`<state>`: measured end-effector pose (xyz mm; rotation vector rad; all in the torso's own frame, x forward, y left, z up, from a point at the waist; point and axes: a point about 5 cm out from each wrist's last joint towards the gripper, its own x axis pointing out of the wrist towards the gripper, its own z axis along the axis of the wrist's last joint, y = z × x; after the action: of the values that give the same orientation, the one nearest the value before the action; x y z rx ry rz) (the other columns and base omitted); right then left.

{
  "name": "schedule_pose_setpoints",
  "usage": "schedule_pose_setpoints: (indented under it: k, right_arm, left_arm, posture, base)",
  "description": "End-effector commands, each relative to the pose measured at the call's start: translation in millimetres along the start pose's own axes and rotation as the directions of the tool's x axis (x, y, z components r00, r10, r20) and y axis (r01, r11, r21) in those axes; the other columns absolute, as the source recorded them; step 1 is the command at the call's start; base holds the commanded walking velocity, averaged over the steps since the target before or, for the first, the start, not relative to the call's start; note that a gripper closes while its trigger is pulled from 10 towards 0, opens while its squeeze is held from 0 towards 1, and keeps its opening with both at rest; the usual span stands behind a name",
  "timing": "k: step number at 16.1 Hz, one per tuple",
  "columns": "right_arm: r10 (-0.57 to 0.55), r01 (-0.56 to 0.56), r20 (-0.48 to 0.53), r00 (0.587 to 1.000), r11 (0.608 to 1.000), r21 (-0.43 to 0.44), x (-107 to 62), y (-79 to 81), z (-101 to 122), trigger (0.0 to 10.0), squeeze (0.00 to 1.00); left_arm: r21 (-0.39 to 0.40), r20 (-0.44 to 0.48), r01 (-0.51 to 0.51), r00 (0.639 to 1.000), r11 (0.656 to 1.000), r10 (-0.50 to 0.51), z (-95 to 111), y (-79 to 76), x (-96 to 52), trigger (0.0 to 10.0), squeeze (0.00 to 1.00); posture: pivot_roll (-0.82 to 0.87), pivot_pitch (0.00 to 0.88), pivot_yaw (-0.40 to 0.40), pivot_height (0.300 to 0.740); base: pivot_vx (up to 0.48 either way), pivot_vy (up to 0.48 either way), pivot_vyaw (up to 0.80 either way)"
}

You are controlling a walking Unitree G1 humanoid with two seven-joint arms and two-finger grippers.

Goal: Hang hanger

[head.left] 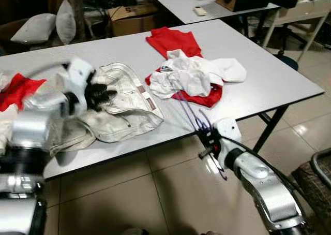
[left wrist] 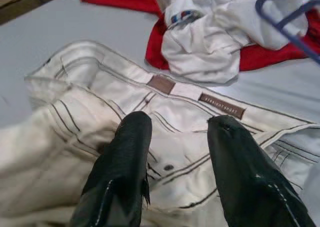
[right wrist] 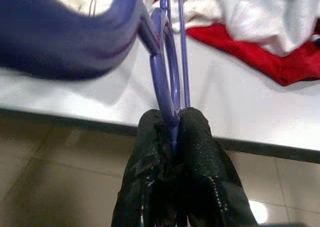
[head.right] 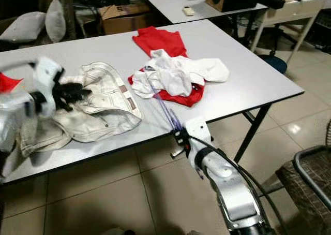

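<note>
1. A grey table (head.left: 269,85) carries cream jeans (head.left: 124,108) and, beside them, a pile of white and red clothes (head.left: 194,77).
2. The left gripper (left wrist: 175,157) hovers over the jeans' waistband, fingers spread wide, holding nothing.
3. The right gripper (right wrist: 172,137), at the table's near edge, is clamped tight on a purple hanger (head.left: 189,113), which is held in the air above the table.
</note>
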<state>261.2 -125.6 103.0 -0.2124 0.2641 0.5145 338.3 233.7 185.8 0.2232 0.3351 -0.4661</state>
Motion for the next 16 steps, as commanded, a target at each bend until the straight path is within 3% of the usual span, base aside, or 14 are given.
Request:
schedule_pose_setpoints:
  k: [1,4,6,9,11,14,16]
  right_arm:
    - [0.001,-0.002,0.04,0.999,1.0,0.019,5.2,-5.4,9.4,10.0,0.0]
    - [0.106,-0.112,-0.075,0.991,0.991,-0.075,14.7,-3.3,4.6,10.0,0.0]
    - [0.186,-0.231,-0.265,0.946,0.961,-0.153,15.9,-0.4,-16.5,10.0,0.0]
    - [0.309,-0.343,-0.261,0.914,0.935,-0.094,20.0,15.2,-10.0,10.0,0.0]
    - [0.458,-0.481,-0.221,0.861,0.874,-0.065,15.8,33.8,-2.4,10.0,0.0]
    - [0.515,-0.539,-0.229,0.826,0.84,-0.055,9.3,37.9,-3.7,10.0,0.0]
    - [0.535,-0.557,-0.229,0.813,0.83,-0.037,5.5,38.5,-5.2,10.0,0.0]
  left_arm:
    - [0.045,0.008,-0.12,0.993,0.992,0.12,7.1,6.7,-6.7,10.0,1.0]
    - [0.04,0.02,-0.258,0.966,0.965,0.257,19.3,13.5,-16.2,10.0,1.0]
    - [0.073,-0.021,-0.27,0.962,0.96,0.273,17.6,12.7,-21.9,10.0,1.0]
    - [0.193,-0.216,-0.15,0.958,0.97,0.191,-6.7,-0.7,-35.2,10.0,1.0]
    - [0.272,-0.36,0.005,0.928,0.962,0.097,-23.4,-6.2,-50.1,10.0,1.0]
    - [0.27,-0.457,0.122,0.889,0.955,0.016,-34.1,-10.1,-61.7,10.0,1.0]
    - [0.293,-0.508,0.127,0.86,0.948,0.042,-47.4,-9.0,-58.0,10.0,1.0]
  posture:
    - [-0.03,0.0,0.093,0.74]
    - [-0.02,0.0,0.082,0.74]
    - [-0.01,0.0,0.075,0.74]
    - [0.0,0.0,0.068,0.74]
    - [0.0,0.0,0.066,0.74]
    - [0.01,0.0,0.067,0.74]
    - [0.01,0.0,0.067,0.74]
  base:
    - [0.0,0.0,0.0]
    - [0.0,0.0,0.0]
    - [0.0,0.0,0.0]
    - [0.0,0.0,0.0]
    - [0.0,0.0,0.0]
    - [0.0,0.0,0.0]
    - [0.0,0.0,0.0]
